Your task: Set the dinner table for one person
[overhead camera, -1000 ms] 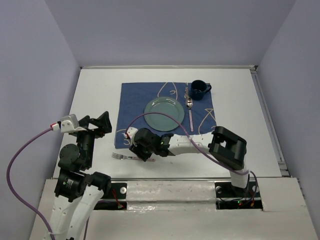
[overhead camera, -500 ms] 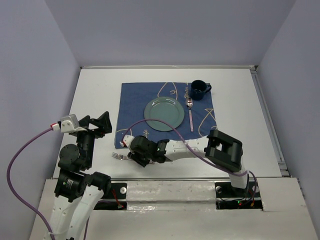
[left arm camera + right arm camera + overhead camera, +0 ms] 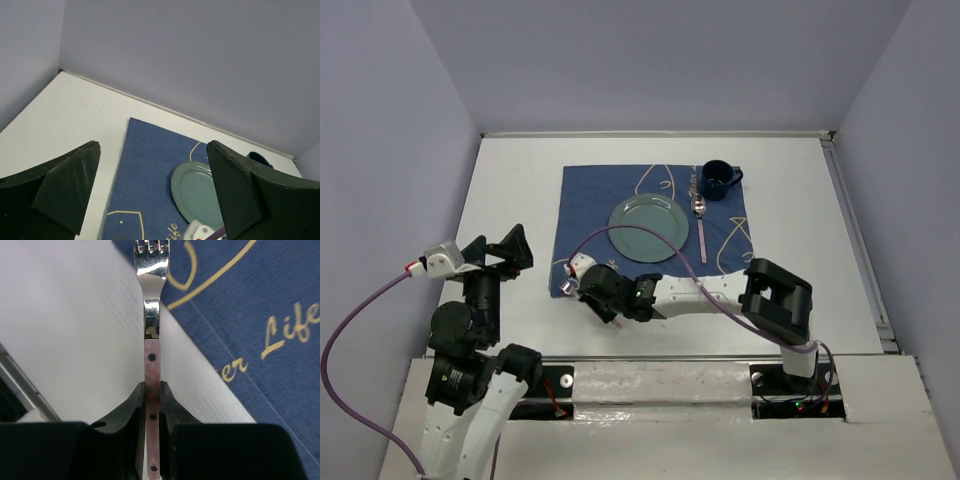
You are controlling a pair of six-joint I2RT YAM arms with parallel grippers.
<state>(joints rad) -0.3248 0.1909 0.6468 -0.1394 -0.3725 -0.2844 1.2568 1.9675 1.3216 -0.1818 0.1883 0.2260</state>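
Note:
My right gripper point(image 3: 152, 395) is shut on the pinkish riveted handle of a silver fork point(image 3: 152, 315). The fork is held just above the white dinner table point(image 3: 75, 330), with its tines over the near left corner of the blue placemat point(image 3: 250, 300). In the top view the right gripper point(image 3: 584, 290) and the fork point(image 3: 565, 287) sit at that corner of the placemat point(image 3: 588, 205). A green plate point(image 3: 647, 227), a spoon point(image 3: 701, 215) and a dark blue mug point(image 3: 717, 180) are on the mat. My left gripper point(image 3: 510, 250) is open and empty, raised over the table's left side.
The left wrist view looks between the left gripper's open fingers point(image 3: 65, 185) at the mat point(image 3: 145, 170), the plate point(image 3: 197, 192), the mug's rim point(image 3: 259, 159) and bare table point(image 3: 60, 115). Grey walls close in the table on three sides.
My right gripper shut on the handle of the fork lying on the table and lifted it slightly toward the mat's near left corner. The left arm drew back slightly.

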